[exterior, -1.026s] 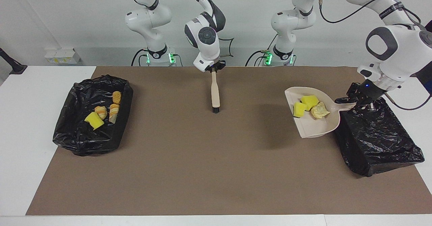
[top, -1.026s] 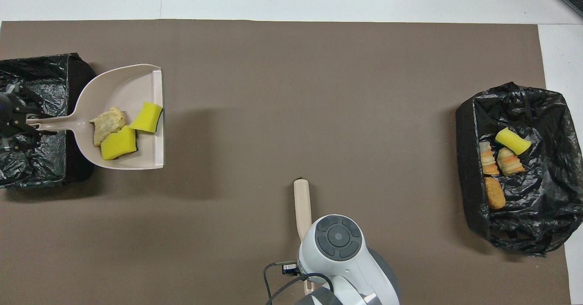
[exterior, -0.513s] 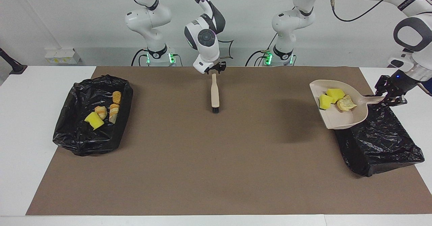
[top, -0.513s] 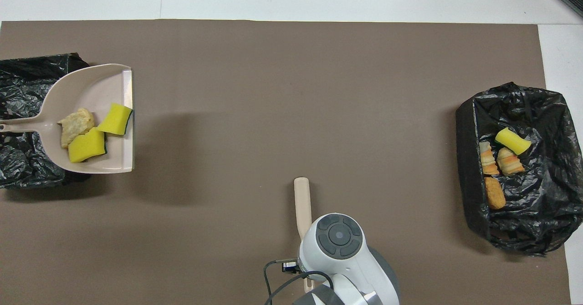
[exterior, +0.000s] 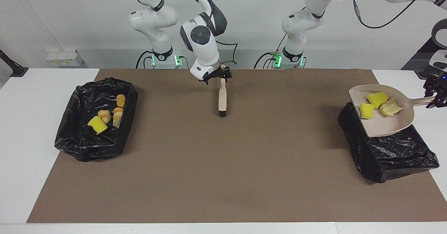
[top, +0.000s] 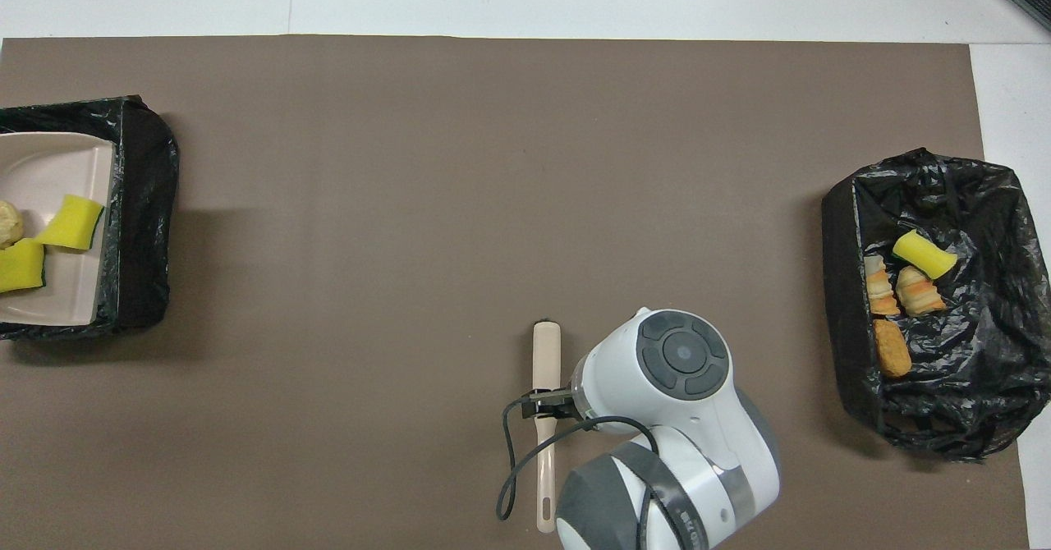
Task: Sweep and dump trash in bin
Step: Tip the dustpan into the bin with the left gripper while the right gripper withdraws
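My left gripper [exterior: 434,97] is shut on the handle of a beige dustpan [exterior: 386,124], which hangs tilted over the black-lined bin [exterior: 391,150] at the left arm's end of the table. Trash lies in the pan: two yellow sponge chunks [exterior: 378,99] [exterior: 366,110] and a tan bit [exterior: 389,107]. From overhead the dustpan [top: 61,304] covers most of that bin [top: 144,205]. A beige brush [exterior: 222,97] lies flat on the mat. Over its middle my right gripper [exterior: 218,76] stands open and tilted.
A second black-lined bin [exterior: 80,143] stands at the right arm's end of the table, holding a yellow sponge chunk [exterior: 97,125] and three golden pastry bits [exterior: 117,117]. A brown mat [exterior: 216,178] covers the table between the two bins.
The left arm carried the loaded dustpan toward its own end of the table, until it hung over the bin. The right gripper opened, let go of the brush handle and tilted aside.
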You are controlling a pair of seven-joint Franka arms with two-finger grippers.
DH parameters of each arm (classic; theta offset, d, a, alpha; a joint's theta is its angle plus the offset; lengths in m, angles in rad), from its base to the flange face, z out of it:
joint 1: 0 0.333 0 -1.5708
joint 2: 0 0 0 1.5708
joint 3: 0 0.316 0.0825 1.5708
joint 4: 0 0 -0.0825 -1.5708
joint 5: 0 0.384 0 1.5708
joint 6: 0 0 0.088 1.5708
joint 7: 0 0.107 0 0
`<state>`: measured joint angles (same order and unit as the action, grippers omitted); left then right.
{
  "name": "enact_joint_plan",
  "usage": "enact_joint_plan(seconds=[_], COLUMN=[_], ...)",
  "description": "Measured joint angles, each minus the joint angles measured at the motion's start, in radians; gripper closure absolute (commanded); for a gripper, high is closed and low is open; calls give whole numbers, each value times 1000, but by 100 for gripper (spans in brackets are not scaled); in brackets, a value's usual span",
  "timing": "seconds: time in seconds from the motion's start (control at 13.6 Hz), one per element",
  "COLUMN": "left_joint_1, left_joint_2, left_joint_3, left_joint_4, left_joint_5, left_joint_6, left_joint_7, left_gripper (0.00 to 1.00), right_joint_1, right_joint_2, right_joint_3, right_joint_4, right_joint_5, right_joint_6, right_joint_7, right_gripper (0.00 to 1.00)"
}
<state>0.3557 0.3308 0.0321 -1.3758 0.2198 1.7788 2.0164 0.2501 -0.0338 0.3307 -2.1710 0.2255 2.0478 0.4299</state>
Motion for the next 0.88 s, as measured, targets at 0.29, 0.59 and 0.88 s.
enact_joint_plan(seconds=[0.29, 0.59, 0.88], left_joint_1=[1, -38, -116], left_joint_2=[55, 61, 44], left_joint_3=[13, 8, 9], left_joint_4=[35, 36, 7], left_joint_5=[205, 471, 704], left_joint_6=[102, 127, 103], left_joint_7=[-14, -206, -357], left_gripper=[100, 100, 100], right_joint_1=[-102, -236, -340], right_joint_2=[-1, -6, -26], right_joint_3=[-3, -7, -10], right_joint_4=[84, 164, 263], right_joint_5=[-196, -244, -246], right_joint_6=[-1, -19, -118], right_joint_7=[0, -55, -108], right_gripper=[0, 0, 0])
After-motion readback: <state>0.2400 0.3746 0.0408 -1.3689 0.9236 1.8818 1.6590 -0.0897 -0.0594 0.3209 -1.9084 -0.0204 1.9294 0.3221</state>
